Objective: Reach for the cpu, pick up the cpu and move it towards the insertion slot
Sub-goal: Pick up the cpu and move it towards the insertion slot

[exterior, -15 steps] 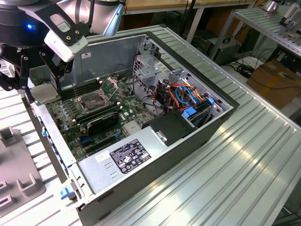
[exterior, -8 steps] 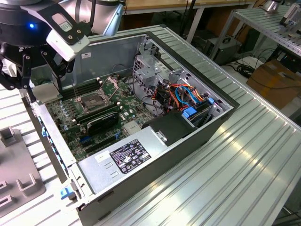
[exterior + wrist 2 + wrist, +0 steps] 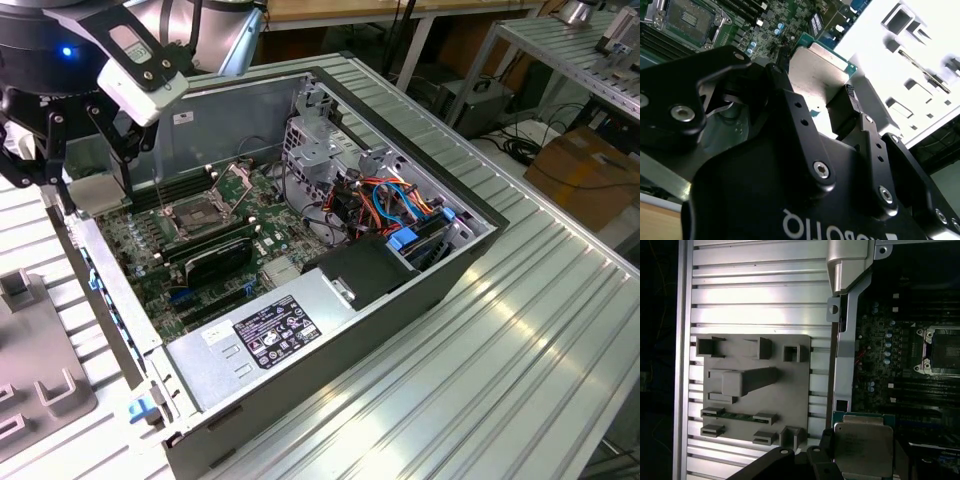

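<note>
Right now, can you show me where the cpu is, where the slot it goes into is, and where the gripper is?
cpu [image 3: 862, 449], first wrist view, middle of its silver-grey face.
insertion slot [image 3: 195, 211], exterior view, its dark centre.
gripper [image 3: 816, 107], second wrist view, between its fingertips, which clamp the cpu.

The cpu [image 3: 863, 449] has a matt silver-grey metal face. The gripper [image 3: 832, 112] is smooth black, faintly glossy. The insertion slot [image 3: 192, 211] has a shiny metal frame. The ribbed table [image 3: 480, 340] is brushed, reflective metal.
</note>
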Controlling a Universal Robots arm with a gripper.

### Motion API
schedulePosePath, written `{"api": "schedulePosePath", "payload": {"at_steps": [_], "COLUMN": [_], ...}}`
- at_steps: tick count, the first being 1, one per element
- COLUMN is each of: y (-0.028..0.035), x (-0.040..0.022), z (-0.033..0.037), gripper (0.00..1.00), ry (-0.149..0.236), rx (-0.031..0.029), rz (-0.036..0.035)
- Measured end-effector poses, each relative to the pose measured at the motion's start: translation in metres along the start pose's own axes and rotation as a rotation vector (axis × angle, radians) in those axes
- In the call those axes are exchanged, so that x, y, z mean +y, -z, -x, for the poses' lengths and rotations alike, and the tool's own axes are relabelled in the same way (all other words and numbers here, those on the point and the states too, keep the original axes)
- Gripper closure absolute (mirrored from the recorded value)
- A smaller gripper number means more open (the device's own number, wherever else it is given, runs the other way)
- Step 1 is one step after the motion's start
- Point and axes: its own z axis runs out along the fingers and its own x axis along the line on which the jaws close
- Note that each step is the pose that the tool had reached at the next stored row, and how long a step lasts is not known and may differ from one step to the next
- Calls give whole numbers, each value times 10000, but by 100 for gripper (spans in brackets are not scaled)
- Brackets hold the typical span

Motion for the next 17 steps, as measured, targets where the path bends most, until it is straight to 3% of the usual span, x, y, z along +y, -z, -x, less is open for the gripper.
{"api": "schedulePosePath", "payload": {"at_steps": [5, 9, 17], "y": [-2, -6, -17], "x": [11, 27, 29], "z": [12, 101, 205], "gripper": [45, 45, 45], "ry": [-1, -2, -10], "rx": [0, 1, 1], "rz": [-5, -20, -26]}}
